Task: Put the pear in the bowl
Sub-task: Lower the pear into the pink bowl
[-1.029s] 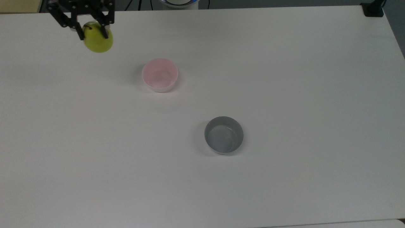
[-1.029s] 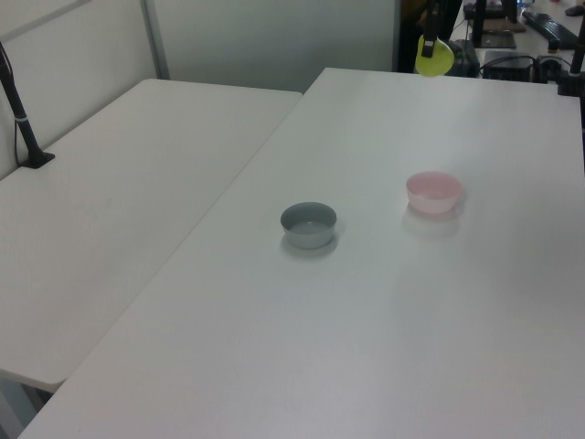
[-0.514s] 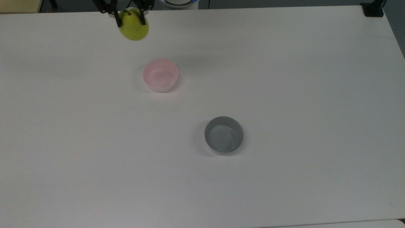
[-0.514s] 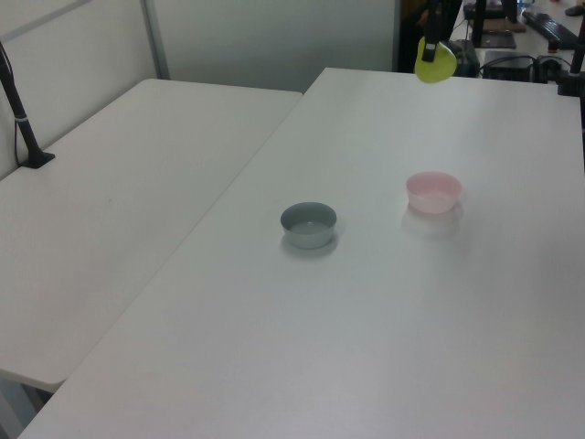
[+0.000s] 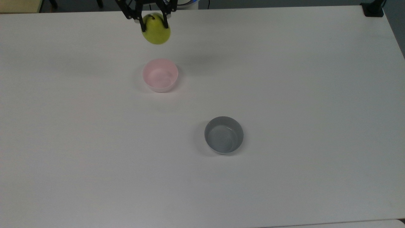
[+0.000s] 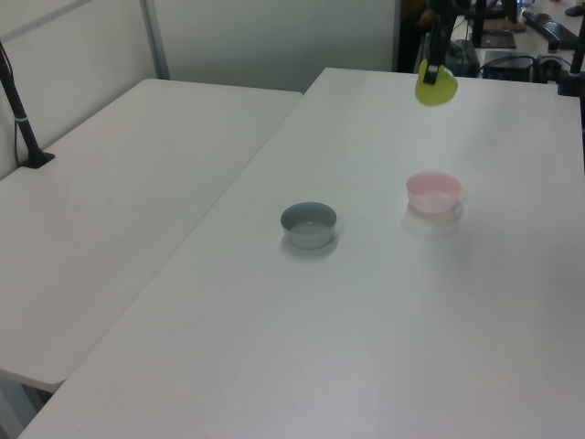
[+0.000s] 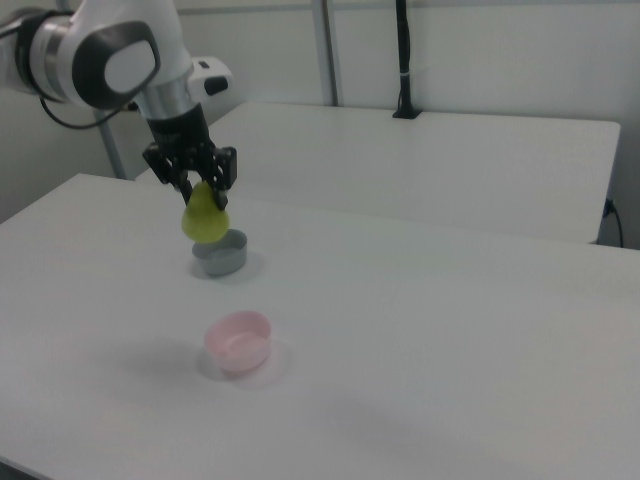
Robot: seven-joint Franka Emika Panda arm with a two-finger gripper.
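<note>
the pink bowl [image 5: 160, 75] sits on the white table [image 5: 284, 95] with nothing in it, and the grey bowl [image 5: 224, 135] stands well apart from it, toward the top view's lower right, also with nothing inside but a glossy sheen on its floor. the pear [image 5: 155, 29] is not in either bowl: it hangs in the air, stem end up, clenched between the two dark fingers of the claw [image 5: 153, 22], which press on its upper sides. in the top view the pear appears above the pink bowl in the picture, near the far table edge and slightly toward the top view's left of the bowl's centre. the right view shows what the top view cuts off, namely the white and grey arm [image 7: 110, 55] reaching down to the claw [image 7: 203, 185], with the pear [image 7: 205, 217] raised clear of the table and overlapping the grey bowl [image 7: 220, 253] behind it, while the pink bowl [image 7: 239, 341] lies nearer the camera. the left view shows the pear [image 6: 436, 85] high over the far end of the table, with the pink bowl [image 6: 433, 192] below it and the grey bowl [image 6: 309, 224] toward the left view's left, plus a second table [image 6: 110, 201] alongside. compared with a second ago, the pear has travelled from the top view's far left toward the pink bowl, and both bowls have stayed put.
</note>
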